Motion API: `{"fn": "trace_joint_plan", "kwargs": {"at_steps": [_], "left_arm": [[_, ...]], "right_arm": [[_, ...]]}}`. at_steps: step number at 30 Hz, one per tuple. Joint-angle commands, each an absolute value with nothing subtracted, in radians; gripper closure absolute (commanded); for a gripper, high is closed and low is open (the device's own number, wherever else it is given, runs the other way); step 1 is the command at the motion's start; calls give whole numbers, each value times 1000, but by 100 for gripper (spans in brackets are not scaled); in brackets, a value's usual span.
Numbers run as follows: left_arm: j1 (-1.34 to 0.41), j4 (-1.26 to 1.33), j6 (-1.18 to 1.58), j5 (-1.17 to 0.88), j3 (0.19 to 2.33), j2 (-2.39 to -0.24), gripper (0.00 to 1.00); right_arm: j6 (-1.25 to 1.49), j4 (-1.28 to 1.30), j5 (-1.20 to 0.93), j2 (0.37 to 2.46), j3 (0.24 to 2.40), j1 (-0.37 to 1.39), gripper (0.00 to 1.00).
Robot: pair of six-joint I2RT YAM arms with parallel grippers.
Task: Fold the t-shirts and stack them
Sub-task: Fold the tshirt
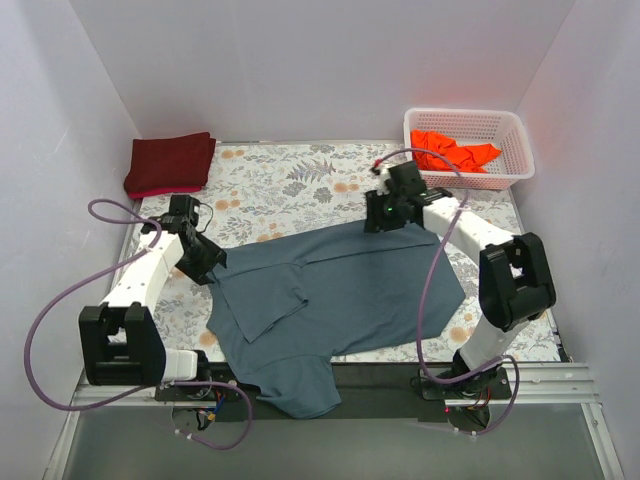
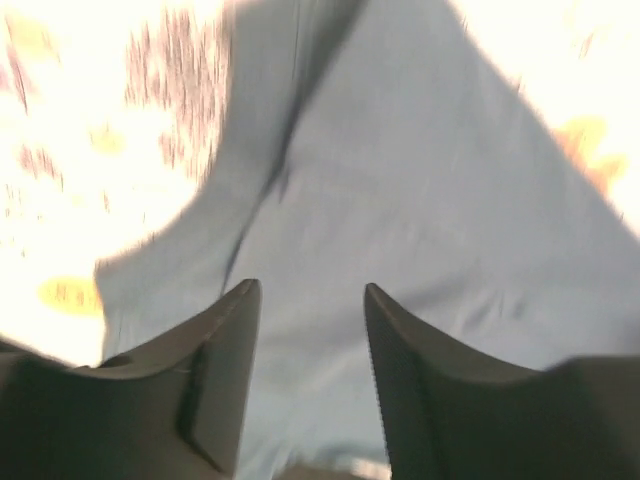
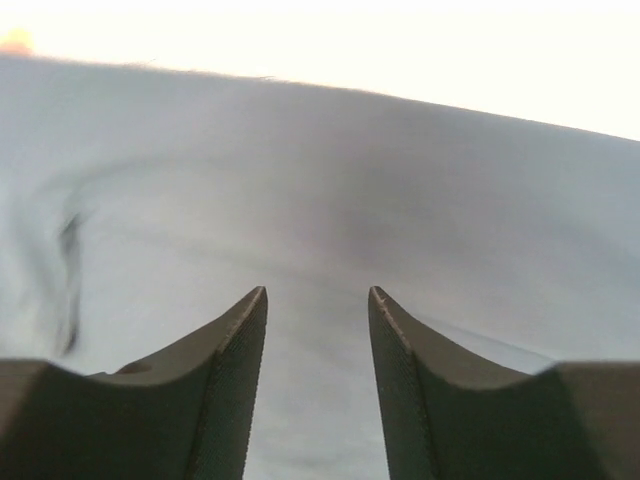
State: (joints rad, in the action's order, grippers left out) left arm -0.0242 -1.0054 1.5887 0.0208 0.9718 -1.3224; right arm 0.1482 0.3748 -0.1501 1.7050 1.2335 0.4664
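The maroon t-shirt (image 1: 170, 160) is sitting folded at ten o'clock, while the orange t-shirt (image 1: 455, 152) is lying crumpled in the white basket (image 1: 520, 140) at two o'clock, not yet folded. The slate blue-grey t-shirt (image 1: 350, 290) is sprawling mid-table, only partly folded. The left gripper (image 2: 310, 290) and right gripper (image 3: 318, 292) are hovering spread-fingered over its nine and twelve o'clock edges.

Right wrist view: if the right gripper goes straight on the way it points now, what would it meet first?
Most likely the blue-grey t-shirt, which fills the view ahead of the open right gripper. How far away the cloth lies cannot be told.
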Motion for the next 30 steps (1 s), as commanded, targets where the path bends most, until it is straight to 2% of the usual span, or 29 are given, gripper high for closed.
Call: {"fn": "trace_joint_plan", "kwargs": {"at_steps": [1, 10, 19, 25, 30], "left_arm": [[-8, -856, 1574, 192, 1026, -1382, 57], [34, -727, 1540, 181, 1080, -1652, 66], [90, -712, 1503, 183, 1078, -1805, 68], [94, -707, 1436, 158, 1225, -1977, 69], [92, -716, 1402, 107, 1432, -2109, 68]], "right_arm": [[279, 315, -196, 1658, 1172, 298, 51], [379, 184, -193, 1739, 1123, 89, 56], [414, 114, -215, 1873, 1094, -35, 57], [431, 91, -213, 1917, 1066, -98, 57], [426, 91, -206, 1945, 1100, -130, 57]]}}
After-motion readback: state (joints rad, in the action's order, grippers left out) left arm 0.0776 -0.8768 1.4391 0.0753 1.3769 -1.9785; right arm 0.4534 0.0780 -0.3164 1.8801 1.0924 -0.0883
